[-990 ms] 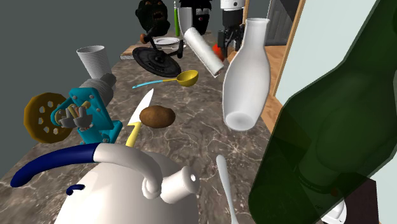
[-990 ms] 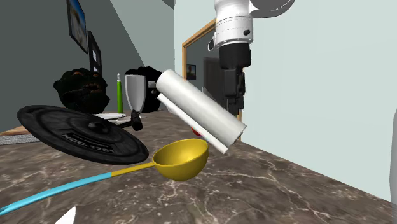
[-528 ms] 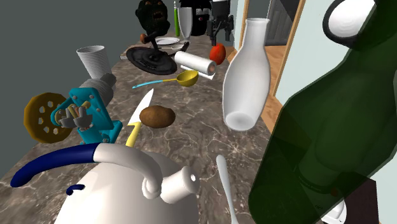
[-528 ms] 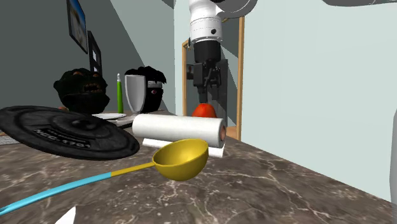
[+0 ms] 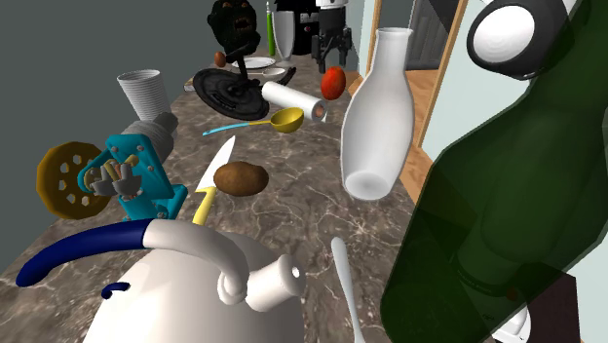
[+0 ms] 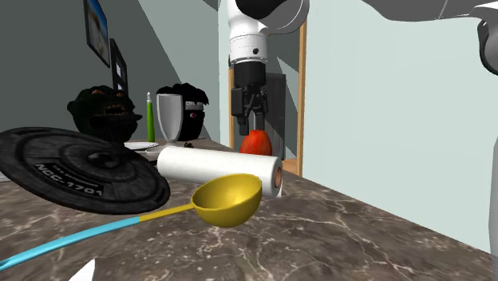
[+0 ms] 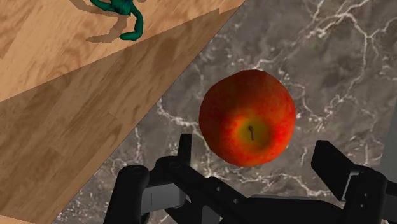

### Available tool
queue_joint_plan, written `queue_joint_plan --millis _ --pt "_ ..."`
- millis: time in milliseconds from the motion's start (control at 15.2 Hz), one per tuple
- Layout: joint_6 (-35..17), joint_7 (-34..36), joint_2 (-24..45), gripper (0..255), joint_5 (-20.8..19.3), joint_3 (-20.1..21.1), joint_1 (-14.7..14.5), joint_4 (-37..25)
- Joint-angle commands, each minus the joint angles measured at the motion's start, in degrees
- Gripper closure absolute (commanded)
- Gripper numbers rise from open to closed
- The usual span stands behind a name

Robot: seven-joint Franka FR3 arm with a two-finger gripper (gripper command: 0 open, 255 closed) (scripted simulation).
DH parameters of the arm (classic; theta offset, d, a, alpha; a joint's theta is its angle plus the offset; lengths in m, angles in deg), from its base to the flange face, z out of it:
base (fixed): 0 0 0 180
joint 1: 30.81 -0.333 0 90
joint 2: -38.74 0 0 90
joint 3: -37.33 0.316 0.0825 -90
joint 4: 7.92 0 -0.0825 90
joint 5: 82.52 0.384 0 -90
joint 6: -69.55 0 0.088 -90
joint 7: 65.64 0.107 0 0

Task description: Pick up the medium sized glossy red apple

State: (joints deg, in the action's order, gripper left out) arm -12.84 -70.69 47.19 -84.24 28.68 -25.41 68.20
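Note:
The glossy red apple [image 5: 333,82] sits on the marble counter [image 5: 312,195] near its far edge, beyond the white roll [image 5: 292,100]. In the second exterior view the apple [image 6: 255,143] shows just behind the roll [image 6: 219,166], and my black gripper [image 6: 249,120] hangs right above it, pointing down. The wrist view looks down on the apple [image 7: 248,118], stem up. There my gripper [image 7: 257,159] is open, its fingers [image 7: 184,149] standing wide apart and clear of the fruit. In the shoulder view the gripper [image 5: 331,44] hovers a little above the apple.
A yellow ladle [image 5: 286,119], a black disc [image 5: 231,91], a potato [image 5: 241,178] and a knife [image 5: 209,185] lie mid-counter. A white vase [image 5: 375,117] and a green bottle [image 5: 516,195] stand close to the camera. Beyond the counter edge is wooden floor [image 7: 70,95].
The white roll has dropped from a lean to lying flat and rolled aside, uncovering the apple. My gripper has shifted across to stand over the apple.

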Motion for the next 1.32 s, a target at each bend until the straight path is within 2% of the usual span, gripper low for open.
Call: queue_joint_plan --millis 0,132,198,792,1254 --pt "-1.94 0.22 -0.79 0 -0.11 0.06 -0.12 2.7" --pt "-2.46 0.26 -0.97 0 -0.14 0.07 -0.14 3.41" --pt "-2.5 0.27 -1.19 255 -0.17 0.07 -0.15 3.65" --pt "-2.45 0.26 -0.97 255 -0.14 0.07 -0.14 3.4" --pt "4.19 -0.27 1.83 255 0.26 -0.07 0.17 -6.03"
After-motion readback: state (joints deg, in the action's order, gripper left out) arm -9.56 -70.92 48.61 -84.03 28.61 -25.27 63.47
